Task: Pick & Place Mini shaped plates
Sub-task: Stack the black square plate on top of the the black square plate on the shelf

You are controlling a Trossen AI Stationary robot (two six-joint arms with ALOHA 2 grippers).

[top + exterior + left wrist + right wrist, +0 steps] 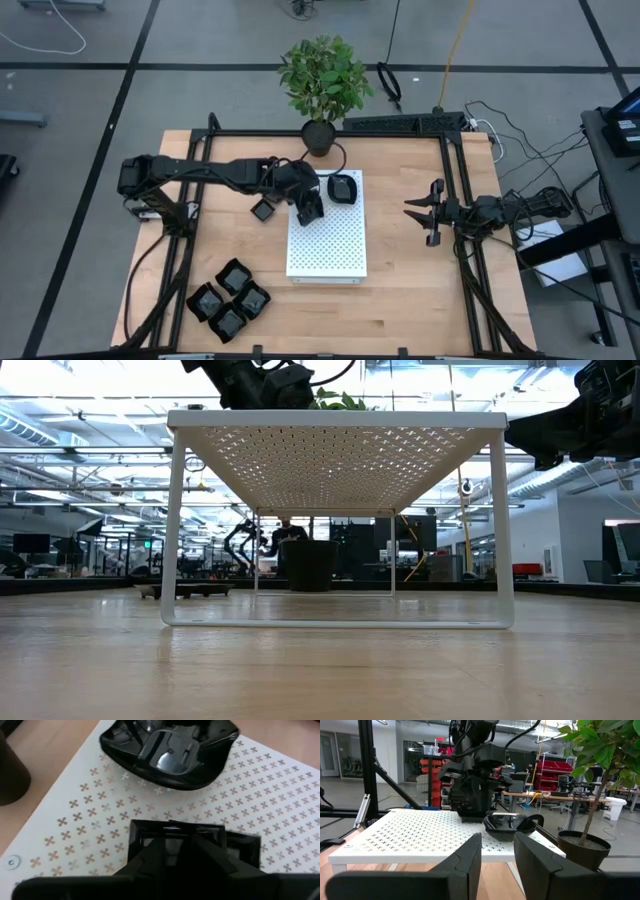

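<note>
Landmark: white perforated board (327, 240), a low raised platform mid-surface
Left gripper (309, 209): low over the board's far-left corner, fingers clenched on a small square black plate (195, 840), which sits at or just above the board top; contact can't be judged
Placed plate: rounded glossy black dish (343, 188) on the board's far edge, just right of the left gripper
Loose plate: one small square dish (263, 210) on the wood surface (420, 300) just left of the board
Stack group: four more black dishes (229, 299) clustered on the surface, near-left of the board, well apart from it
Right gripper (421, 212): waits right of the board, fingers parted w/ nothing between them
Plant pot (319, 137): beyond the board's far edge
Step, prob.: setting the square plate down beside the rounded one
Doing it well: lower till flat on the board, keep clear of the rounded dish, release, then lift straight up so the plate isn't dragged
</note>
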